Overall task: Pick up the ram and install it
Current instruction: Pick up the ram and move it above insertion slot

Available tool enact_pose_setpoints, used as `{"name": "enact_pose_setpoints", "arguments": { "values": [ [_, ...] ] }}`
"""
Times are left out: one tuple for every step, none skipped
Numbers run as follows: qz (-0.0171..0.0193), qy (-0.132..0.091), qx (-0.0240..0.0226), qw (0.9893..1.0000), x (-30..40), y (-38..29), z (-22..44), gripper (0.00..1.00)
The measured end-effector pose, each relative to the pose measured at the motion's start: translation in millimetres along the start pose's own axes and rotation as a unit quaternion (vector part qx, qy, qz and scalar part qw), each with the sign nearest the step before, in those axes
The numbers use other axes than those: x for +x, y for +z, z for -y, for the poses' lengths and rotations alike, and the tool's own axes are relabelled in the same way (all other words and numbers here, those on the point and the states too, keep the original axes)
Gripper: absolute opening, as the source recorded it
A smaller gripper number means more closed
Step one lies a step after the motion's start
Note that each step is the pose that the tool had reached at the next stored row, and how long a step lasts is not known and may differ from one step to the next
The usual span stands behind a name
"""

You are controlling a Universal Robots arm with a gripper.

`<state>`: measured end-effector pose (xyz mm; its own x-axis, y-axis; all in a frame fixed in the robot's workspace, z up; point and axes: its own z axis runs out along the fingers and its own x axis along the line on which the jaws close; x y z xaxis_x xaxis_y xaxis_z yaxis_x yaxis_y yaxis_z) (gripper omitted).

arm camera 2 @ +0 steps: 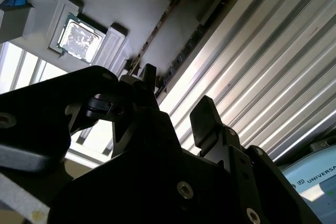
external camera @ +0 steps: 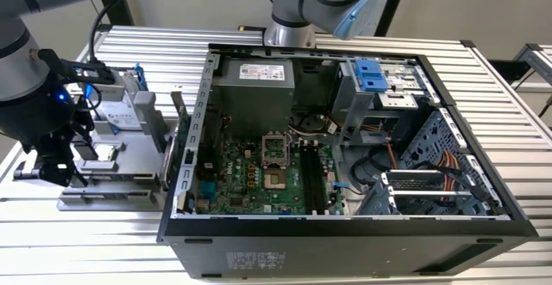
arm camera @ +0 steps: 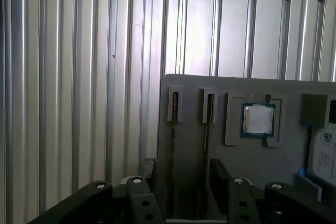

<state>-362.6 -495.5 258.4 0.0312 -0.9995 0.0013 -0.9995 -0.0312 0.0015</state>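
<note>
**Two Sticks, One Grab: Easy to Get Wrong**

The gripper (arm camera: 183, 167) hangs over the grey holder (arm camera: 189, 85). The holder sits on the ribbed metal worktop (arm camera: 79, 77), beside the open computer case (external camera: 345, 230). The fingers (arm camera: 148, 167) are spread wide and hold nothing. The ram (arm camera: 173, 145) stands on its thin edge in a groove of the holder, in the gap between the fingers. A second stick (arm camera: 208, 129) stands in the next groove, just beside the other finger.

That is the tricky part, I think. The second stick is so near that finger that the finger may bump it or land on top of it. If the fingers close around both sticks, both may lift, or neither may come out clean.

The ram is also very thin. If the fingers pinch it off to one side, it may tip in its groove and get stuck, or it may bend. A weak pinch may let it slip out.

The square silver chip (arm camera: 257, 119) lies in its own pocket close by. It looks out of the fingers' way, but a sideways slide could knock it.

I cannot tell how high the fingers are above the ram.
</note>
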Motion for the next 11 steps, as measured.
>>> {"name": "enact_pose_setpoints", "arguments": {
  "values": [
    [0.0000,0.000,0.0000,1.0000,0.0,0.0,0.0,1.00],
    [-0.0001,0.000,-0.0001,1.0000,0.0,0.9,0.0,1.00],
    [0.0000,0.000,-0.0001,1.0000,0.0,2.2,0.0,1.00],
    [0.0000,0.000,-0.0001,1.0000,0.0,2.3,0.0,1.00],
    [-0.0001,0.000,-0.0001,1.0000,0.0,2.5,0.0,1.00],
    [-0.0001,0.000,-0.0001,1.0000,0.0,2.6,0.0,1.00],
    [0.0000,0.000,-0.0001,1.0000,0.0,2.9,0.0,1.00],
    [0.0000,0.000,-0.0002,1.0000,0.0,3.1,0.0,1.00],
    [0.0000,0.000,-0.0003,1.0000,0.0,3.4,0.0,1.00],
    [0.0000,0.000,-0.0004,1.0000,0.0,3.7,0.0,1.00],
    [0.0000,0.000,-0.0006,1.0000,-0.1,4.0,0.0,1.00]
  ]
}}
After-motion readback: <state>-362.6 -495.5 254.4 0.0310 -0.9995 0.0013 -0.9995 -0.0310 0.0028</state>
